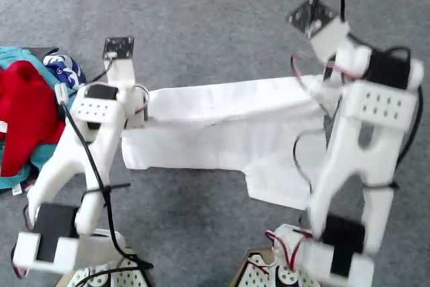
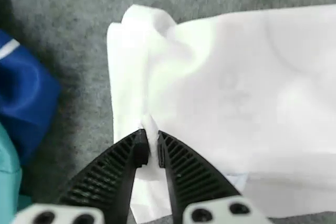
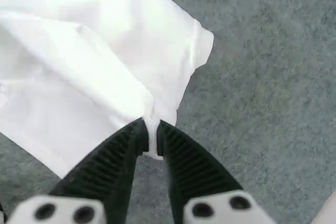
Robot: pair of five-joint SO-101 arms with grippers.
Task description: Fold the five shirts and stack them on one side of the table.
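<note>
Robotics lab: grey felt table (image 1: 201, 25), two white arms (image 1: 91, 142)

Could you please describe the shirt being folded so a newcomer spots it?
On the grey carpeted table, look at its middle. The white fabric shirt lies there, pinched by the left gripper and right gripper; its heaped neighbours are red, teal and blue.
</note>
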